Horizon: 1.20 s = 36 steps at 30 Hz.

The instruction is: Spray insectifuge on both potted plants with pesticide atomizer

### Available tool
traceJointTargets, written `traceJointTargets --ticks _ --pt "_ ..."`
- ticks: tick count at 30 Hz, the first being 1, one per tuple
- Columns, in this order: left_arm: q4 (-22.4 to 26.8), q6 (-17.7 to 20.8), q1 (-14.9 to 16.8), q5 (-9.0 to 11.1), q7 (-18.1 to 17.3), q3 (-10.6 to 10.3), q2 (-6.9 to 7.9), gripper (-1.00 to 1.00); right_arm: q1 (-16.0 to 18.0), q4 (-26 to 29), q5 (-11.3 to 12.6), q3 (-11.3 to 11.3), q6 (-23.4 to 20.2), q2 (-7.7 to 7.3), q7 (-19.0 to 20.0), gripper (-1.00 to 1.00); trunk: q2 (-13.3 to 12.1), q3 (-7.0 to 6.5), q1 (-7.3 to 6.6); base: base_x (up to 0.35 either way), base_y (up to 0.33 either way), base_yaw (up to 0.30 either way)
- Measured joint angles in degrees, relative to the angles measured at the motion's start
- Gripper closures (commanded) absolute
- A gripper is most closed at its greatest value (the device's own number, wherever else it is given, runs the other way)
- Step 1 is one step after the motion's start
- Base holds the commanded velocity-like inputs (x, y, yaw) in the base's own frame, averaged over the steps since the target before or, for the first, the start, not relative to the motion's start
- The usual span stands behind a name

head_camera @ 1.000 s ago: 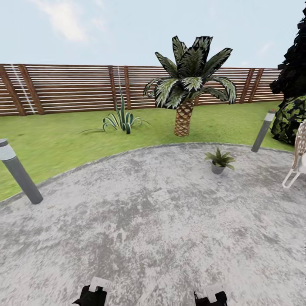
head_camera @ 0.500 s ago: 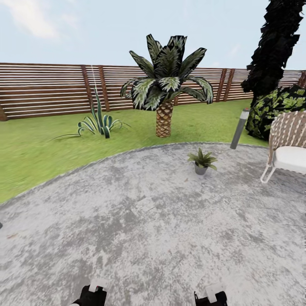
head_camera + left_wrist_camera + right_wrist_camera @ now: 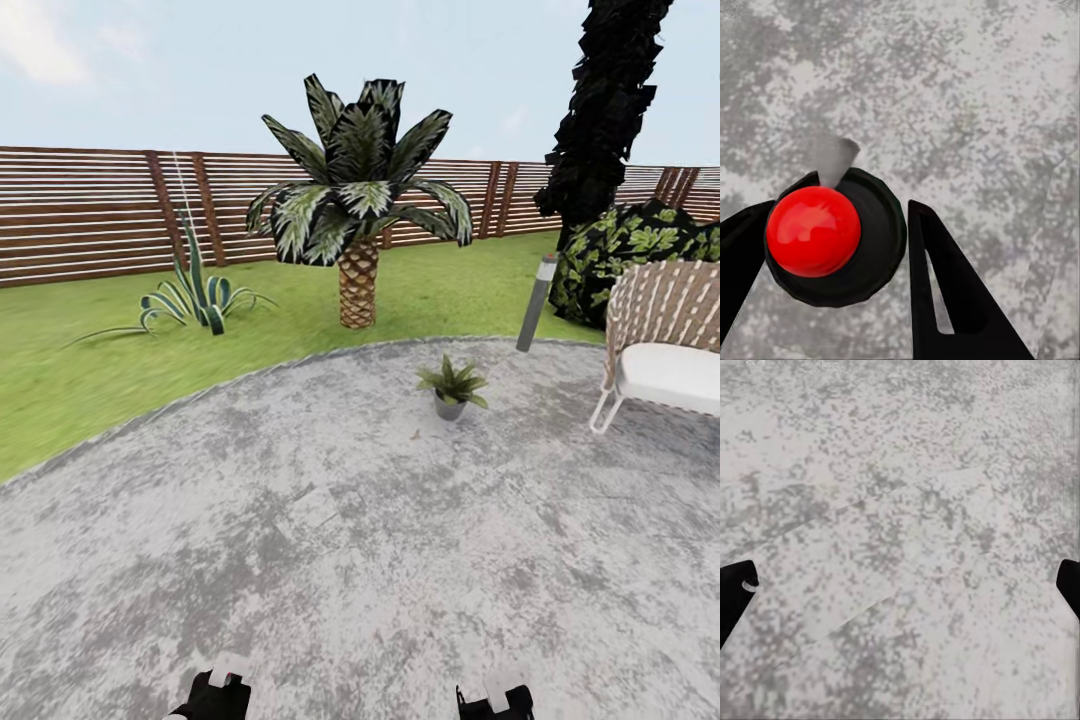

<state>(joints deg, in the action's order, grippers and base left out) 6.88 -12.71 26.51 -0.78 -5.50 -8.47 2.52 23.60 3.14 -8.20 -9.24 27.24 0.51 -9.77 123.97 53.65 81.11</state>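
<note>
One potted plant (image 3: 451, 385), a low green rosette in a small grey pot, stands on the round grey patio (image 3: 330, 540) ahead and slightly right, well beyond both arms. The other potted plant is out of view. In the left wrist view the pesticide atomizer (image 3: 814, 232) is a dark round body with a red domed top and a grey nozzle. My left gripper (image 3: 844, 214) is shut on it, its black fingers (image 3: 945, 292) on both sides. My right gripper (image 3: 904, 585) is open over bare paving. Both grippers' wrists show low in the head view: left (image 3: 222, 690), right (image 3: 495, 695).
A white woven chair (image 3: 660, 345) stands at the patio's right edge, with a grey bollard light (image 3: 536, 302) beside it. On the lawn behind are a scaly-trunked palm (image 3: 358, 230), a spiky striped plant (image 3: 190, 295), dark bushes (image 3: 630, 250) and the slatted wooden fence (image 3: 90, 215).
The head view has swung to the right, so the whole scene has shifted left. The white chair has come further into view and the left bollard has left it. Both grippers hold the same pose.
</note>
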Motion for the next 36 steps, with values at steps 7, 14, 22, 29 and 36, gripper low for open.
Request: traceJointTargets --ticks 7,14,22,29,36 --pt "0.0 0.0 0.0 -0.02 0.0 0.0 0.0 1.0 0.0 0.0 -0.02 -0.04 0.0 0.0 0.09 -1.0 0.0 0.0 0.0 0.31 -0.13 0.0" --pt "-0.01 0.0 0.0 -0.02 0.0 0.0 0.0 1.0 0.0 0.0 -0.08 -0.04 0.0 0.0 0.09 -1.0 0.0 0.0 0.0 0.308 -0.132 0.0" --pt "0.01 0.08 0.09 0.18 0.34 0.28 -0.17 1.0 0.33 0.27 0.03 0.24 0.3 0.01 -0.23 -1.0 -0.01 0.0 0.04 0.225 -0.104 0.0" --pt "0.99 0.4 0.1 -0.27 0.08 0.21 0.71 1.0 2.3 2.2 1.08 0.64 1.35 1.24 -1.04 -1.0 0.0 0.0 0.03 0.0 0.0 0.0" --pt "1.67 0.91 0.97 -0.59 -0.79 0.05 2.12 1.0 3.42 4.46 0.95 0.61 1.48 1.17 -0.74 -1.0 0.0 0.0 0.03 0.0 0.0 0.0"
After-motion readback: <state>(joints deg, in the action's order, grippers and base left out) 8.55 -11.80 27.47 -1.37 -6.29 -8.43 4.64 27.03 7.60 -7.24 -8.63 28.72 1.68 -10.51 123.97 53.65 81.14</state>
